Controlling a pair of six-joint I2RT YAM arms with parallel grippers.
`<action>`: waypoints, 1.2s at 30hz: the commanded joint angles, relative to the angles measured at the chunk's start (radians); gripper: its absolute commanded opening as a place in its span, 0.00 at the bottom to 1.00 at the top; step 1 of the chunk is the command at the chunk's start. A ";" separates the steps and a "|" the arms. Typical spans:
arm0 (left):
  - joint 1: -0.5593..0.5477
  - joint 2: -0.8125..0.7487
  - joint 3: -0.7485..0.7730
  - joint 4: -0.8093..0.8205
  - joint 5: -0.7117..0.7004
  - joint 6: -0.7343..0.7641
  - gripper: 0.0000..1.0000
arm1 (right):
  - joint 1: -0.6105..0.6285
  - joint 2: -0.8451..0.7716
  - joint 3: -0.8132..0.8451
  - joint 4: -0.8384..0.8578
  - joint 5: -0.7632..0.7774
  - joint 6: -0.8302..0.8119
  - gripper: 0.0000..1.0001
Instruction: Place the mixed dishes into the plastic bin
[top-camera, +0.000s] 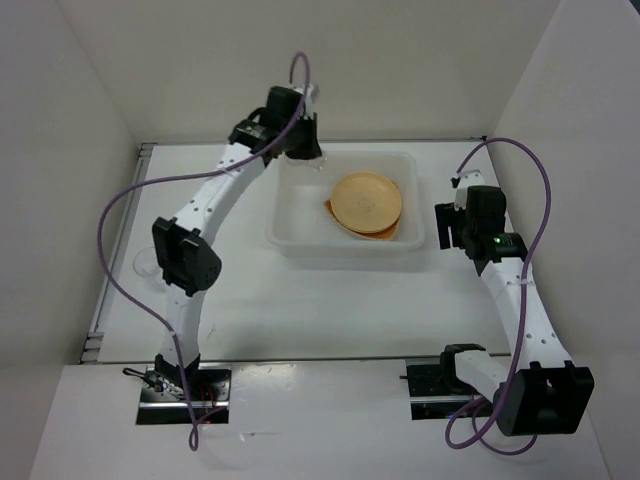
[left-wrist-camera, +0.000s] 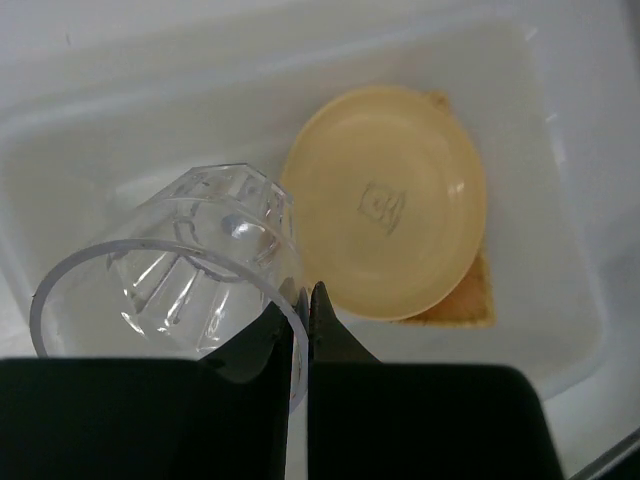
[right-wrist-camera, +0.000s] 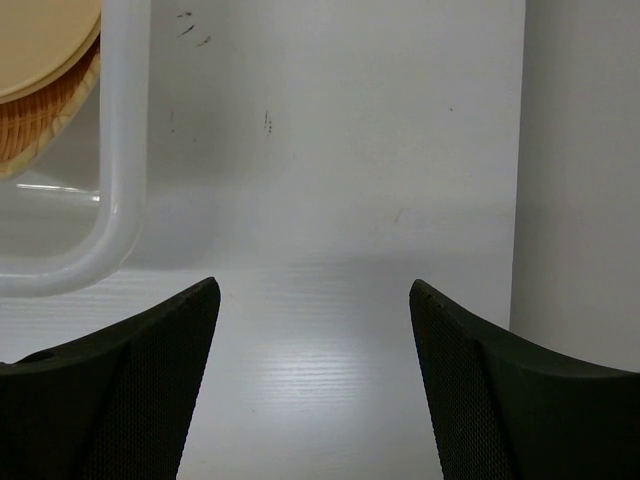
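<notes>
Nearest, the right tool hangs with its jaws apart and nothing between them, over bare worktop just beside the bin's right side. Off to the left, close by the left arm's elbow, a faint round outline on the worktop looks like a second cup (too pale to be sure). Further back sits the bin. In its right half a yellow plate lies on top of the woven plate; whether another yellow one is in that stack I cannot tell. Farthest, the left tool is at the bin's far-left corner, jaws together on the rim wall of a clear cup. The cup is tipped on its side over the bin's bare left part, apart from the plates.

The step in hand, as I judge it, is dropping off this cup. The next move calls for easing it down toward the bare floor and then parting the jaws, so it lands beside the plates rather than on them (a thin pinch on a rim may let it swing). After that, the pale outline on the left, if it is a cup, would fall to the left arm.
</notes>
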 joint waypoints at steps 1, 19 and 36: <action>-0.028 0.075 0.066 -0.167 -0.249 0.036 0.00 | 0.003 -0.003 -0.005 0.049 -0.005 -0.002 0.82; -0.078 0.342 0.227 -0.233 -0.346 -0.065 0.30 | 0.003 -0.012 -0.005 0.049 -0.005 -0.002 0.83; 0.020 -0.221 -0.008 -0.591 -0.731 -0.283 0.96 | 0.003 -0.003 -0.005 0.049 -0.023 -0.011 0.83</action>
